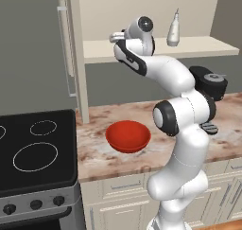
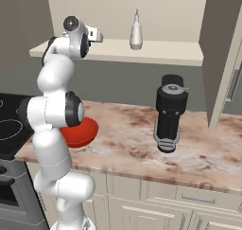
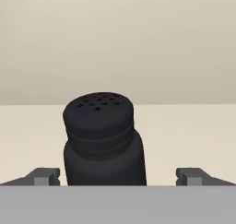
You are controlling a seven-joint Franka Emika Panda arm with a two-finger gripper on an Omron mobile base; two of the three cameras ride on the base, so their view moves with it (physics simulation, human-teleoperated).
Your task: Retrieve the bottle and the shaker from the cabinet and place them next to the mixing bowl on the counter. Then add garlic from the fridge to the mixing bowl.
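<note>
While the gripper (image 3: 118,177) hangs wide open with nothing held, the shaker (image 3: 103,140) stands upright between its fingertips on the cabinet (image 1: 156,49) shelf. The bottle (image 1: 173,29) stands further along; below, the mixing bowl (image 1: 128,136) and a black coffee machine (image 2: 170,111) sit on the counter (image 2: 137,139).

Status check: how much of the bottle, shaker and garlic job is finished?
Nothing is placed yet. The bottle stands on the cabinet shelf. The open gripper straddles the shaker, not gripping it. Left: both items beside the mixing bowl, then garlic.
</note>
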